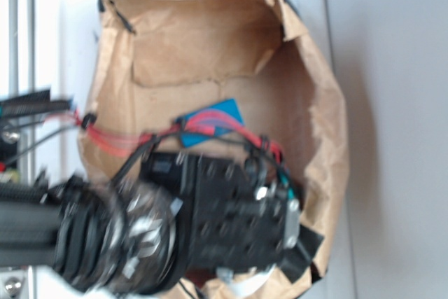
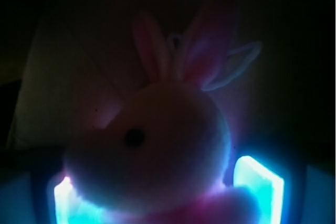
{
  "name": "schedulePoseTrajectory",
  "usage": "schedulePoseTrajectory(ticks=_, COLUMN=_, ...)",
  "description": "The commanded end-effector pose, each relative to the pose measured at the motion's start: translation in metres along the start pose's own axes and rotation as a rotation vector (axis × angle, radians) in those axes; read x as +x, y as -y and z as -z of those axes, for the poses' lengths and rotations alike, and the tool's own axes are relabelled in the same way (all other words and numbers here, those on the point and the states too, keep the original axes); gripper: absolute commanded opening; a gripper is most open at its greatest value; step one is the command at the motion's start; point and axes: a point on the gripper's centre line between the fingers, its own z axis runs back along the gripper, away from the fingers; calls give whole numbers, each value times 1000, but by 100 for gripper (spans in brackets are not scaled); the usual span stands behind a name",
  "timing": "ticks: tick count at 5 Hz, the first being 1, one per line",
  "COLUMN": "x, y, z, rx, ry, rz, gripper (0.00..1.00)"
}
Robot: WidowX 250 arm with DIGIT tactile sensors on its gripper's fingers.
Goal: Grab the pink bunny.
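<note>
1. The pink bunny (image 2: 163,145) fills the wrist view: pale round face, 1 dark eye, 2 short ears pointing up. It sits between 2 glowing blue-white pads (image 2: 260,187) of the gripper (image 2: 163,203), low in that view.
2. In the exterior view the bunny is hidden. The gripper (image 1: 297,232) reaches into a brown paper bag (image 1: 322,103), near the bag's lower right wall. A flat blue block (image 1: 213,120) lies further inside, close to the gripper.
3. The pads stand at both sides of the bunny's body, but whether they press on the plush or only flank it, I cannot tell; the wrist view is too dark.
4. To do this step well, I would close slowly on the body below the head, not on the ears, because soft plush slips easily. Then lift straight, away from the paper wall.
5. No brand, label or writing can be read in either view.
</note>
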Motion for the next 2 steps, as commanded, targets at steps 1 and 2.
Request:
schedulePoseTrajectory(ticks=1, x=12, y=19, z=-12, rx=39, ry=-4, rz=-17, gripper=0)
schedulePoseTrajectory(ticks=2, x=17, y=24, z=-19, rx=54, ry=6, rz=-44, gripper=0)
